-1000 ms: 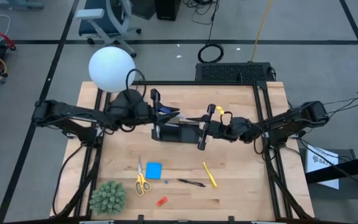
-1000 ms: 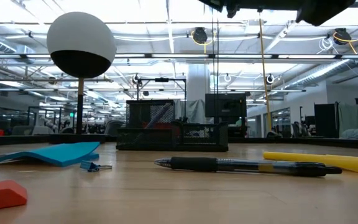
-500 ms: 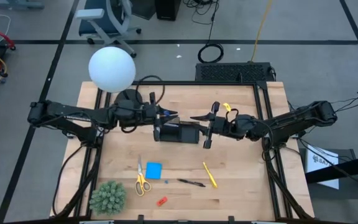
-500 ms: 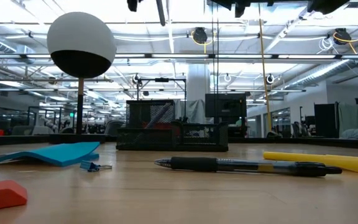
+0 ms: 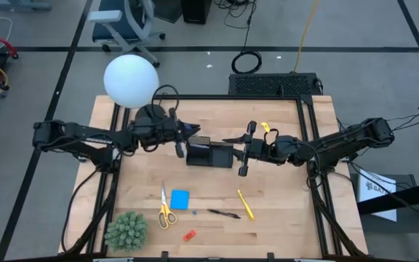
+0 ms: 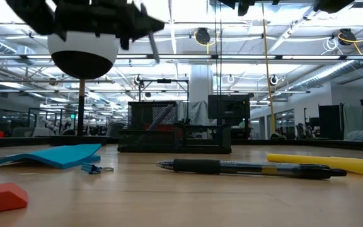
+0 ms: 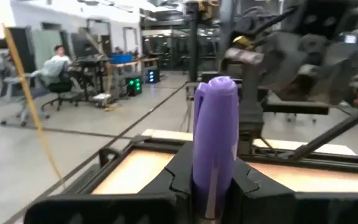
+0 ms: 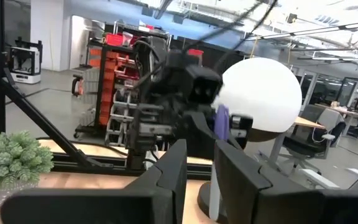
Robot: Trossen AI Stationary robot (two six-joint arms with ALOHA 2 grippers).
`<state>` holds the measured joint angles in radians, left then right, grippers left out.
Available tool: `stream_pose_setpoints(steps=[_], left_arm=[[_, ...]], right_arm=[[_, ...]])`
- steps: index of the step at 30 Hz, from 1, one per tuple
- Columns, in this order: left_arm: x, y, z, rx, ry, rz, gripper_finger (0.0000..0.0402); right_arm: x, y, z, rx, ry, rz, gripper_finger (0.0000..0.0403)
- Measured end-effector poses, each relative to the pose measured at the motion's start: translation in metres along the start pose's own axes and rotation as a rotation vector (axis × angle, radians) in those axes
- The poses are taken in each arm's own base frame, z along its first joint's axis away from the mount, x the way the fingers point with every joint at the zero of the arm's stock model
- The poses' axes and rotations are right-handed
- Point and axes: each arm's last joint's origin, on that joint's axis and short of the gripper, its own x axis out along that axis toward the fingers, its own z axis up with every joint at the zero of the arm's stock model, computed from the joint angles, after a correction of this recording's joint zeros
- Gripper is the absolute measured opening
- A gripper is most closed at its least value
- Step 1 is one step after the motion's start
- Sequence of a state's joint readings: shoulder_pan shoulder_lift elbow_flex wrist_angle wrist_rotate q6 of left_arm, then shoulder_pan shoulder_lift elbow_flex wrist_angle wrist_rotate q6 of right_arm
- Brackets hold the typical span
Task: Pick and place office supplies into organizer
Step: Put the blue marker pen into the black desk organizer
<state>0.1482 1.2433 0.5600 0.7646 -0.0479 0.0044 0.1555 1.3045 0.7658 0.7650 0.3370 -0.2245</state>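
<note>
My left gripper point(image 5: 184, 135) hangs level above the table, just left of the black organizer point(image 5: 209, 154), shut on a bluish-purple pen point(image 7: 215, 137). My right gripper point(image 5: 230, 138) hovers over the organizer's right end, slightly open with nothing between its fingers point(image 8: 199, 169). The yellow-handled scissors point(image 5: 164, 209), blue note pad point(image 5: 180, 199), black pen point(image 5: 224, 214), yellow pen point(image 5: 246, 204) and red piece point(image 5: 189, 235) lie flat on the table's near half. My left gripper pinches the purple pen between its two fingers high up, around the cap. The fingers come level from the table's left and lie across the pen. The pen stands nearly upright, capped end point(image 7: 216, 87) up, lifted clear of table and organizer.
A white globe lamp point(image 5: 131, 80) stands at the far left corner, close behind my left arm. A green spiky plant point(image 5: 126, 231) sits at the near left corner. A small binder clip point(image 6: 96, 168) lies by the note pad. Bare wood lies at the table's right.
My left gripper has sunk with the purple pen, dropping into the low view from above, and has drawn slightly back toward the table's left, staying shut on the pen.
</note>
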Motion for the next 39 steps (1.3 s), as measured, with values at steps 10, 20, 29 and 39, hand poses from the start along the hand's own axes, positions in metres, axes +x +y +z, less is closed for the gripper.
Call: stream_pose_setpoints(steps=[10, 20, 29, 39], left_arm=[[-0.019, 0.02, -0.029, -0.056, 0.001, 0.072, 0.0037], [-0.026, 0.018, -0.043, -0.079, 0.053, 0.075, 0.0037], [-0.015, 0.018, -0.064, -0.086, 0.127, 0.081, 0.0037], [-0.005, 0.024, -0.087, -0.124, 0.133, 0.087, 0.0037]], right_arm=[[0.0, 0.0, -0.001, -0.002, 0.008, 0.001, 0.0073], [0.0, 0.0, -0.001, 0.0, 0.008, 0.0, 0.0073], [0.0, 0.0, -0.001, 0.0, 0.009, 0.0, 0.0073], [0.0, 0.0, -0.001, -0.001, 0.013, 0.001, 0.0073]])
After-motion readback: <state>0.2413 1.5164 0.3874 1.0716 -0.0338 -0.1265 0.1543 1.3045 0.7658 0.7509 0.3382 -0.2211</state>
